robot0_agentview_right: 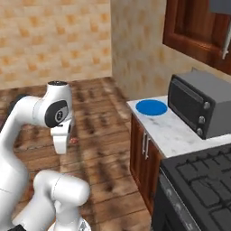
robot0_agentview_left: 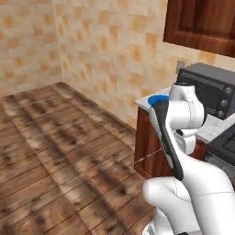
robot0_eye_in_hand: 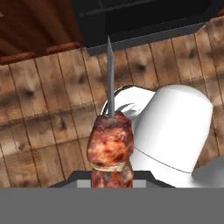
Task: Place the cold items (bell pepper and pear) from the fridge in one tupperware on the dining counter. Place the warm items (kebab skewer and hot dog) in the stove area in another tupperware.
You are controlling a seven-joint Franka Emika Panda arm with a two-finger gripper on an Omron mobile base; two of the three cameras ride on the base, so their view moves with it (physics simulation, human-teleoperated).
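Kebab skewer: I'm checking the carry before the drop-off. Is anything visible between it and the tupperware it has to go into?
Can't be judged: no tupperware shows. The gripper is shut on the kebab skewer, hanging over wooden floor, with the robot's own body just beneath it. Nearby counter holds a blue plate and toaster oven.

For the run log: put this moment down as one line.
tool: shut on kebab skewer | skewer tip: pointing away from hand, over wood floor | counter: blue plate, toaster oven
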